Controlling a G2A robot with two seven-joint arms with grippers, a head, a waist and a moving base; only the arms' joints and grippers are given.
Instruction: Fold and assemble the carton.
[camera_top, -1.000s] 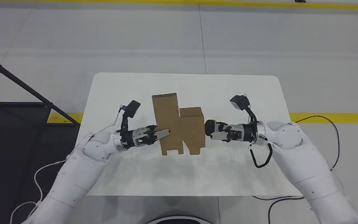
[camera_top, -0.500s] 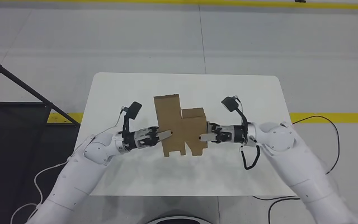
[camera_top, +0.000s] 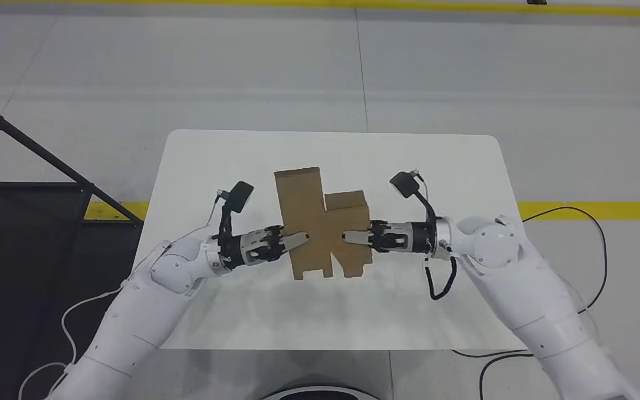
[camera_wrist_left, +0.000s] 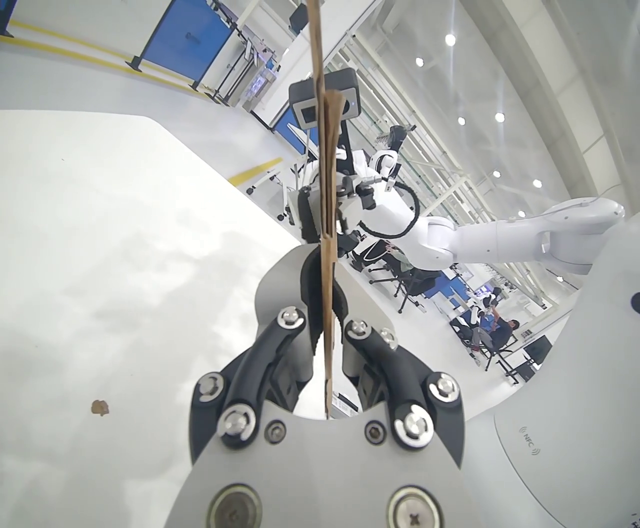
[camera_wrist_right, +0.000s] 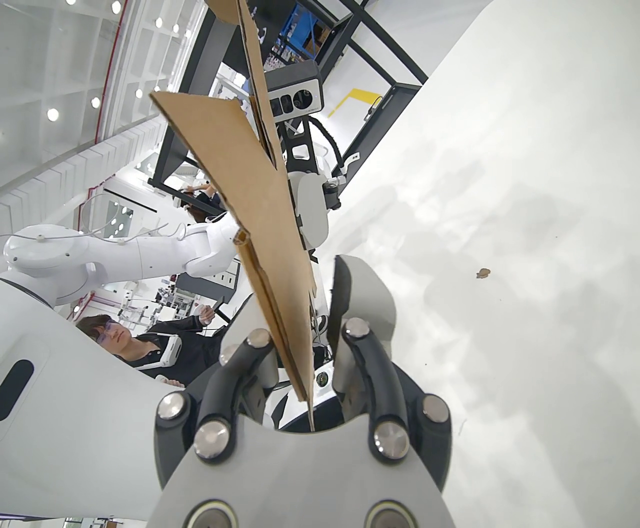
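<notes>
Top view | carton (camera_top: 322, 224) flat, over mid counter (camera_top: 200, 170) | my left jaws clamped on its edge | right jaws just slid in, open astride opposite edge | next: close, left lets go, regrips higher

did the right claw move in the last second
Yes. In the top view the right claw has slid inward onto the edge of the carton, away from the right edge of the table.

Matt brown carton (camera_top: 320, 222) on a smooth white desk (camera_top: 440, 170).
Carton: plain corrugated cardboard, dull, raw cut edges, fluting visible. Desk top: hard, semi-gloss, faint cloudy reflections. Left tool (camera_wrist_left: 324, 285) & right tool (camera_wrist_right: 310, 300): brushed grey metal base plates, black glossy plastic links, bright steel screws, dark matt pads (camera_wrist_right: 341, 290) w/ ribbed edges.
</notes>
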